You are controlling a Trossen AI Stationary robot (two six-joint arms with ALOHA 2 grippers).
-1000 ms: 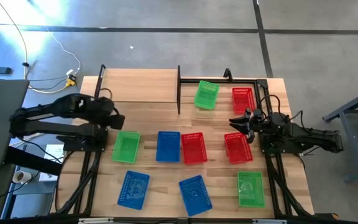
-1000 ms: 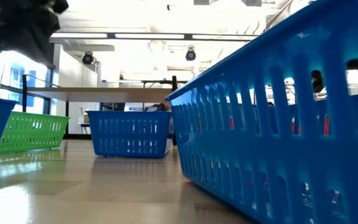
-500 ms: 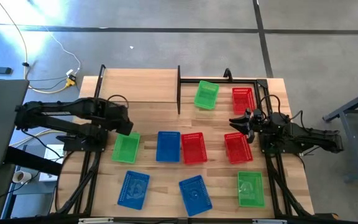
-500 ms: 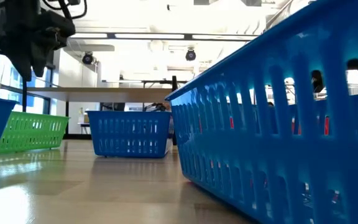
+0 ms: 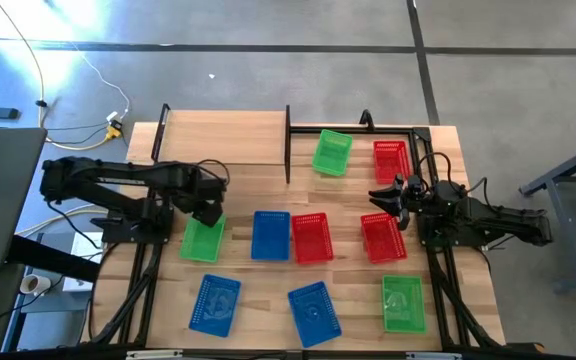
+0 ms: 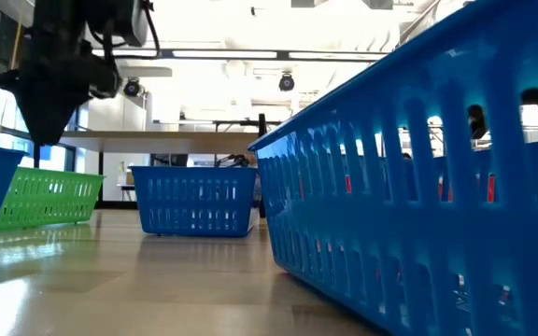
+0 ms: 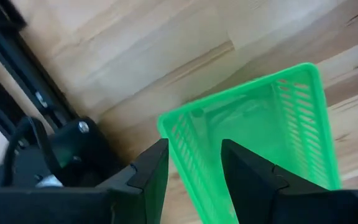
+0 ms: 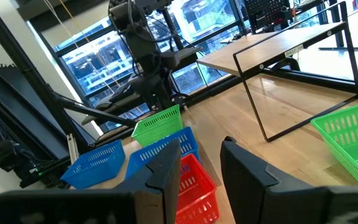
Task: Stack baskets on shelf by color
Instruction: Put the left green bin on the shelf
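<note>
You had stacked nothing yet: all nine baskets lay loose, the shelf [image 5: 223, 138] stood bare, and your left gripper [image 7: 194, 163] held spread jaws above the green basket.

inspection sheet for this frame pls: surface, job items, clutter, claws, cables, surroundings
Surface: plank-topped wooden table, baskets spread across it.
Job's things: shelf holds no basket. Three green baskets, three blue, three red, none stacked.
Clutter: nothing seen.
Claws: left claw open, above the left green basket. Right claw open, empty, over the table's right side.
Cables: white cable loose on the floor behind the left arm.
Surroundings: grey floor; windows and framework beyond the table.
</note>
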